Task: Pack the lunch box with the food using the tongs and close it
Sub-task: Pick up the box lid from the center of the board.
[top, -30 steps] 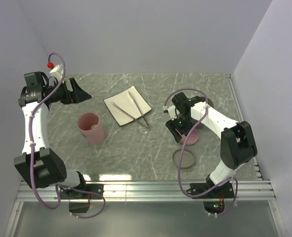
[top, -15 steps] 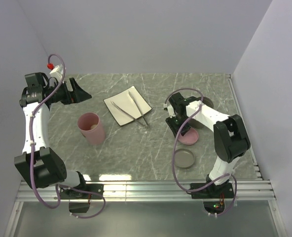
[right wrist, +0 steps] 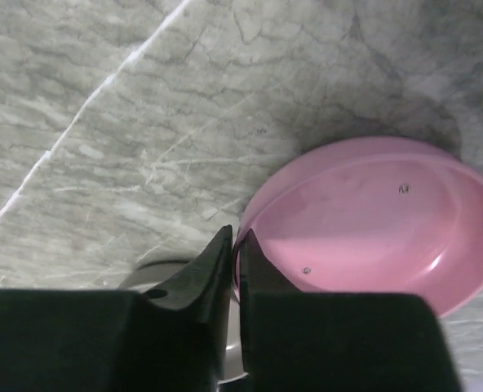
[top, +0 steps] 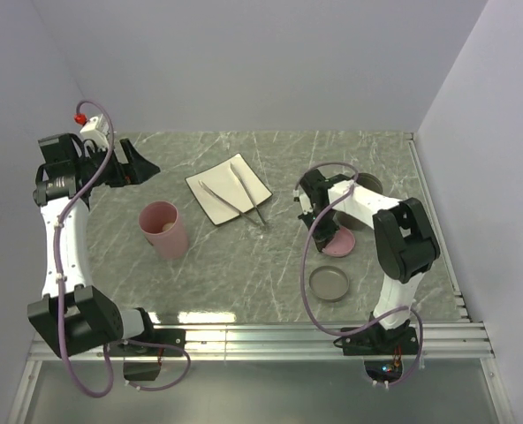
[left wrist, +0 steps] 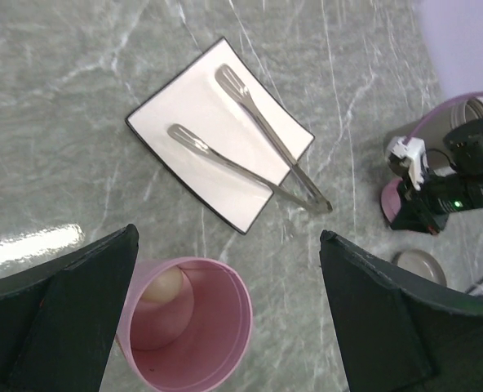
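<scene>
Tongs (left wrist: 241,166): slim, stiff, likely slippery; grasp mid-arms, 1 o'clock of cup (top: 166,234). Right claw (right wrist: 237,241) pinching pink dish (right wrist: 364,220); left claw (left wrist: 227,241) agape, empty

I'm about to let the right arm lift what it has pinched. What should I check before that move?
1. Right pincer closed on the rim of the pink dish: ok.
2. Grip deep enough to survive a lift: cannot tell, only the edge is pinched.
3. Grey lid lying apart from the pink dish: ok.
4. Left pincer open and holding nothing: ok.
5. Tongs resting on the white plate, untouched: ok.
6. White ball inside the pink cup: ok.
</scene>
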Action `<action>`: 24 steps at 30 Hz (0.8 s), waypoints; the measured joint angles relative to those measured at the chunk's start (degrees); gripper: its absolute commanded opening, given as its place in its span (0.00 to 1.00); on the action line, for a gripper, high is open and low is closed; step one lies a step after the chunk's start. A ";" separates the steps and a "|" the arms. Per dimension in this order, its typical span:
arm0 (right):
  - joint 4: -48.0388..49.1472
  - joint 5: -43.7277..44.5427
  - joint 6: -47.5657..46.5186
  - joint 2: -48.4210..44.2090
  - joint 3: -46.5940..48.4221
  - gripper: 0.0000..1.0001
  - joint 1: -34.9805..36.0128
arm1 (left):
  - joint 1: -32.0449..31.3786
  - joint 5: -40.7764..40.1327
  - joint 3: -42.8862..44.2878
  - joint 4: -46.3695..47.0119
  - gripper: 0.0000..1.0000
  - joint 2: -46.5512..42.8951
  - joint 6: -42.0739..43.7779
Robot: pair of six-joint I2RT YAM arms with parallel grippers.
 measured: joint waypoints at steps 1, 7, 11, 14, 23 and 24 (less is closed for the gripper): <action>-0.37 -0.31 0.13 -0.15 0.02 0.00 -0.07 | 0.00 -0.50 -0.63 0.85 0.99 -0.92 -0.46; -1.70 -8.09 -0.66 -4.94 3.28 0.00 -0.44 | 0.02 -4.07 -7.96 8.81 0.99 -10.01 -2.99; -2.84 -16.35 -1.75 -9.73 12.07 0.00 -0.50 | 0.02 -5.46 -9.90 12.46 0.99 -14.23 -5.62; -2.82 -23.21 -2.01 -11.28 20.26 0.00 -0.72 | 0.04 -3.26 -9.84 13.88 0.99 -14.32 -6.34; 9.07 -42.84 6.45 -14.62 29.94 0.00 -1.14 | -0.09 7.63 -18.51 34.14 0.97 -19.26 -28.70; 12.87 -44.63 8.83 -15.43 28.96 0.00 -1.16 | -0.20 8.61 -21.55 38.80 0.96 -20.46 -33.27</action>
